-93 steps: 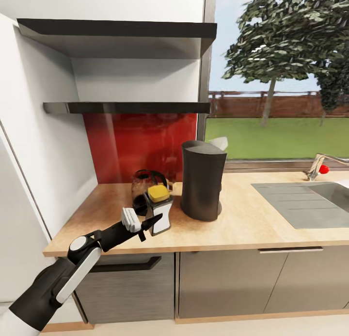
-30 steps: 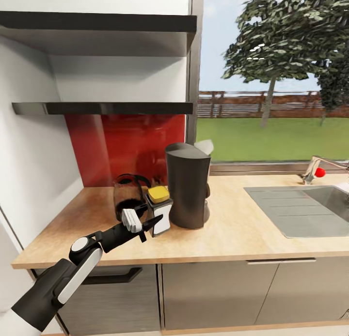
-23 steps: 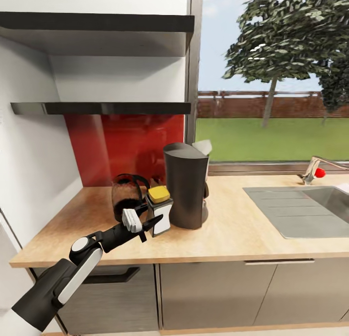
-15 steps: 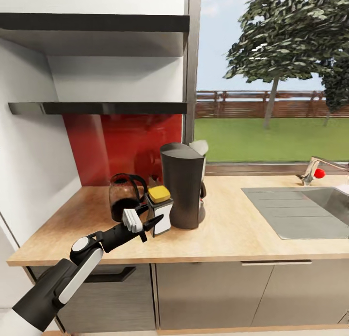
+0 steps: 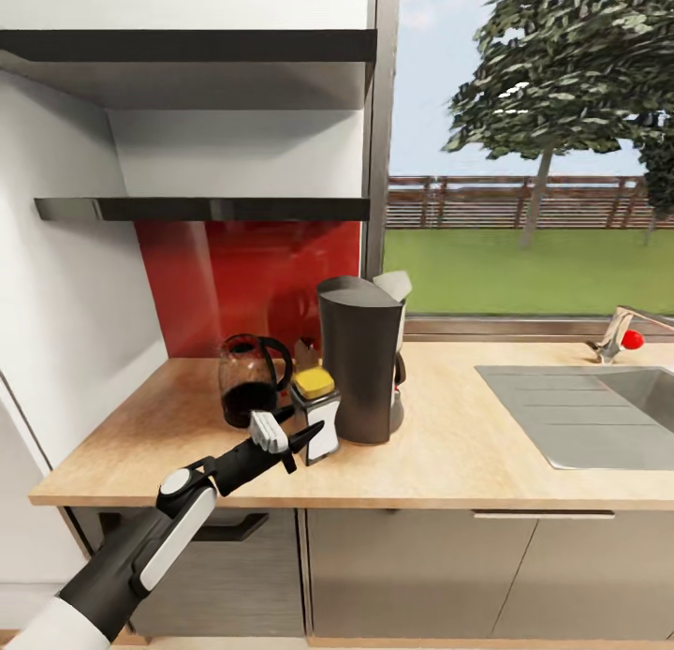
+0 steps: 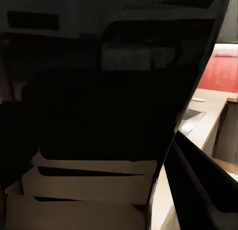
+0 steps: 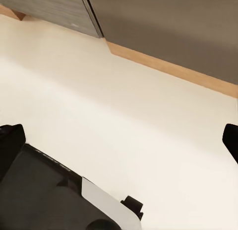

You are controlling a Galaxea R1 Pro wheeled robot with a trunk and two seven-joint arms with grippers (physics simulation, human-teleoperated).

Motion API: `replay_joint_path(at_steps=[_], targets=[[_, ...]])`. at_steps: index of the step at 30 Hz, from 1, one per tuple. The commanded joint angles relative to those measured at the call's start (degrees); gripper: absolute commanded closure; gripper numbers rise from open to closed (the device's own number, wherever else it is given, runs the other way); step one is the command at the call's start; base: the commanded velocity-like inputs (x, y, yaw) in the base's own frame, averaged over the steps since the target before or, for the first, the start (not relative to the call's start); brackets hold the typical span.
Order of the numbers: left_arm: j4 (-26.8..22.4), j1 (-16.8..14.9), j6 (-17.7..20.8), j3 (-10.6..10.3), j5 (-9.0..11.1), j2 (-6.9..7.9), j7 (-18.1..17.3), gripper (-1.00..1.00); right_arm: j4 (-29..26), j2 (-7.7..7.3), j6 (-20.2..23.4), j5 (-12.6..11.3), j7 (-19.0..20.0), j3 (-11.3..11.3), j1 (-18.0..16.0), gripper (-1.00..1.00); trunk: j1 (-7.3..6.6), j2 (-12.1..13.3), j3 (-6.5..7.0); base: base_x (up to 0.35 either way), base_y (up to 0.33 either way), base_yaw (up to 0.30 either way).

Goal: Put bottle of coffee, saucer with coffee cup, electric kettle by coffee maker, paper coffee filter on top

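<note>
Beige wood-grain kitchen countertop (image 5: 449, 463) runs under a garden window, with a steel sink (image 5: 599, 411) at its 3 o'clock end and a red backsplash (image 5: 248, 285) behind. On it the tall dark coffee maker (image 5: 360, 360) stands with a white paper coffee filter (image 5: 393, 285) poking from its top, the electric kettle (image 5: 248, 378) at its 9 o'clock. The bottle of coffee (image 5: 315, 413) is upright just in front, between kettle and machine, yellow cap up, long axis vertical, label toward the robot. The left gripper (image 5: 290, 435) reaches it with fingers either side of the jar body (whether they press it or merely flank it I cannot tell). A glass jar like this is probably rigid, smooth and breakable, so the mid-body below the cap seems the best hold. The right gripper (image 7: 119, 135) hangs over pale floor (image 7: 129, 91), its fingertips far apart and nothing between them.
</note>
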Motion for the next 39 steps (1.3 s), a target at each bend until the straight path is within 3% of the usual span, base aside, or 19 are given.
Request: replay_joint_path(at_steps=[1, 13, 39], targets=[[0.82, -0.07, -0.38, -0.15, 0.27, -0.3, -0.08, 1.0, 0.02, -0.04, -0.16, -0.61, 0.18, 0.41, -0.06, -1.0, 0.01, -0.08, -0.09, 0.0, 0.0, 0.009], [2.16, -0.11, -0.54, -0.11, 0.17, -0.9, -0.14, 1.0, 0.02, -0.06, -0.16, -0.61, 0.17, 0.41, -0.06, -1.0, 0.01, -0.08, -0.09, 0.0, 0.0, 0.002], [1.63, -0.09, -0.54, 0.03, 0.16, -0.91, -0.16, 1.0, 0.02, -0.04, -0.16, -0.61, 0.14, 0.41, -0.05, -1.0, 5.72, -10.51, -4.76, 0.0, 0.0, 0.0]])
